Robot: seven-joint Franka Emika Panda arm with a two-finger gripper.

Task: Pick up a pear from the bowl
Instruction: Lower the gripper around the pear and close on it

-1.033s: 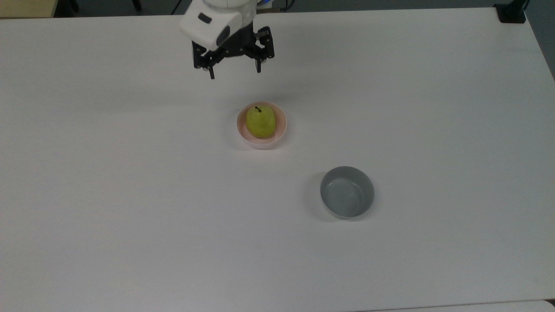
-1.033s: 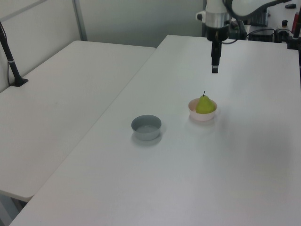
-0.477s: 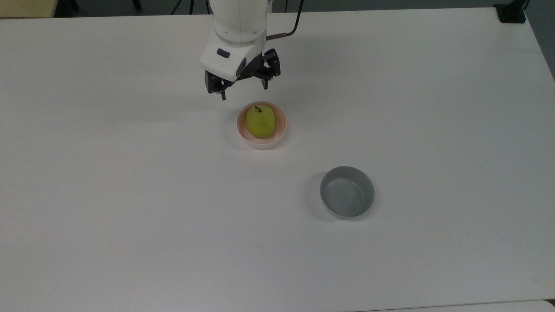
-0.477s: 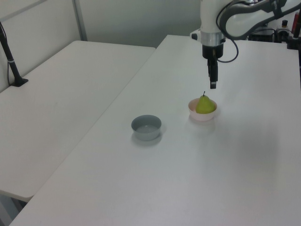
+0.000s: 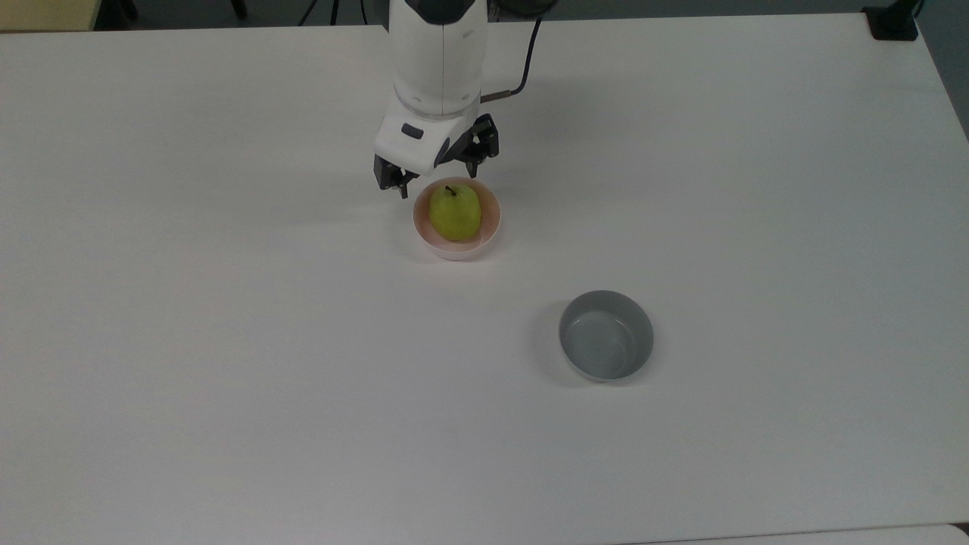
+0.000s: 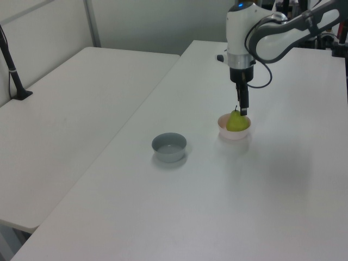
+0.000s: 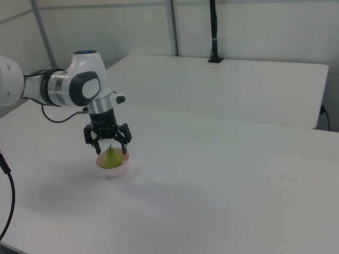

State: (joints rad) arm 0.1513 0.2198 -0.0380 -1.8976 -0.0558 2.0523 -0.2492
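Note:
The pear (image 5: 455, 212), yellow-green with a dark stem, stands upright in the pale pink bowl (image 5: 493, 225) near the middle of the white table (image 5: 227, 341). My gripper (image 5: 439, 180) is open and points down right over the bowl's far rim in the top view. In the right view the gripper (image 7: 111, 151) has its fingers spread on either side of the pear's (image 7: 110, 159) top, above the bowl (image 7: 112, 171). In the left view the gripper (image 6: 244, 111) reaches down to the top of the pear (image 6: 237, 123) in the bowl (image 6: 234, 134).
A grey bowl (image 5: 606, 335) stands empty toward the top view's lower right, well apart from the pink one, and it is also seen as the grey bowl (image 6: 169, 147) in the left view. A second white table (image 6: 70, 109) with a black post (image 6: 13, 70) adjoins.
The arm has come down and forward from the table's far side. The open gripper has dropped from well above and behind the bowl to the pear's top.

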